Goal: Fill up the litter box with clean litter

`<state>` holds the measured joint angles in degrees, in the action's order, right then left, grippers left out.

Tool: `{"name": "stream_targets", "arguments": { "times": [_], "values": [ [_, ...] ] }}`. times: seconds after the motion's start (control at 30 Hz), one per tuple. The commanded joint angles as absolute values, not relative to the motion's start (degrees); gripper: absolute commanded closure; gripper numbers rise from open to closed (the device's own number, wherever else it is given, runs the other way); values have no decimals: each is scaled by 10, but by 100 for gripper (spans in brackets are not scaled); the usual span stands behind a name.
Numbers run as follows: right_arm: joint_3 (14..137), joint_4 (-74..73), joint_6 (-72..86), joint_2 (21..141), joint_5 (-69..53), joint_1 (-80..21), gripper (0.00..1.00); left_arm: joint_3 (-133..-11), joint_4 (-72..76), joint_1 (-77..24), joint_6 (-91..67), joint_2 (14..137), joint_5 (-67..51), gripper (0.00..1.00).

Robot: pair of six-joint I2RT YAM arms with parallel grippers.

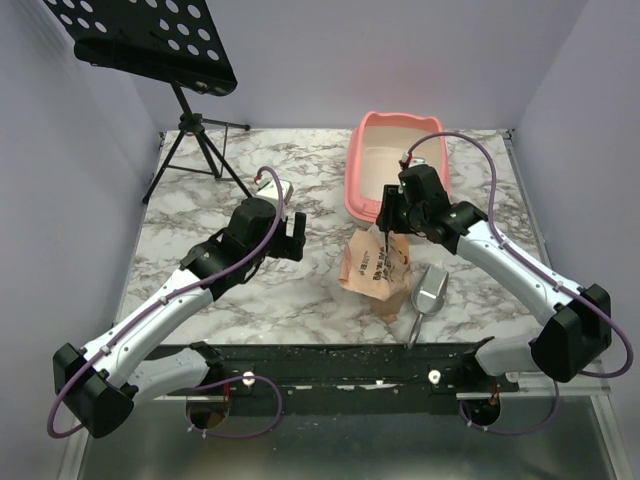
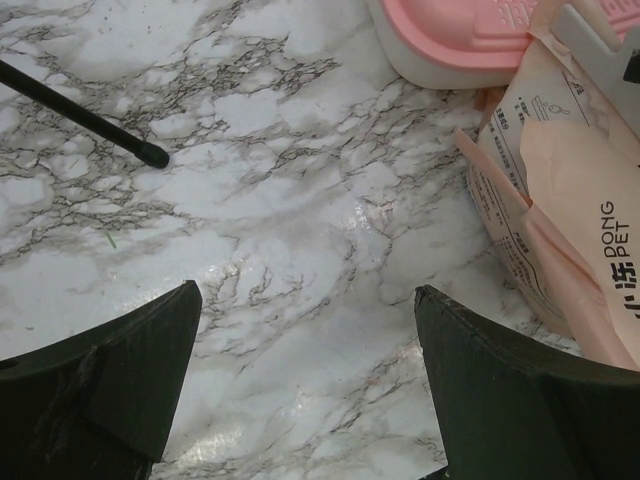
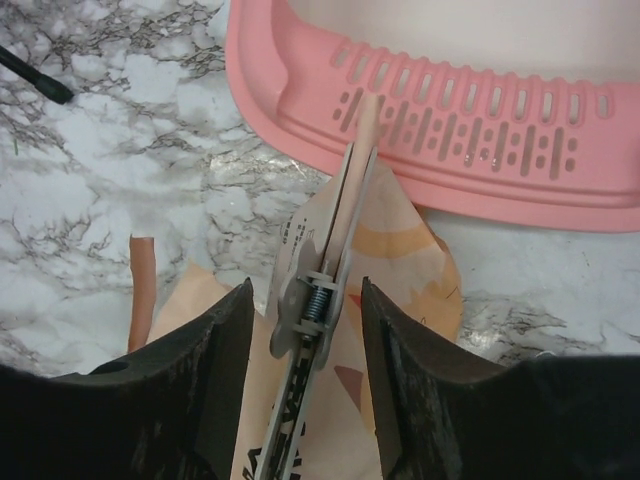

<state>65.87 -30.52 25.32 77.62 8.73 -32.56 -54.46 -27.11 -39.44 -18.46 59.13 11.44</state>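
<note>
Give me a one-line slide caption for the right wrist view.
Right gripper straddles the spring clip on the litter bag, with the pink litter box rim just beyond.
</note>
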Motion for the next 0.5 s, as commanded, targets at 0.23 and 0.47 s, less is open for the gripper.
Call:
{"name": "stream_targets", "arguments": {
  "times": [0.23, 0.47],
  "values": [
    [687, -347, 265, 795, 120, -328, 98, -538, -272, -397, -184, 580, 85, 4],
    [690, -354, 273, 752, 156, -328, 99, -536, -273, -396, -184, 577, 89, 5]
  ]
}}
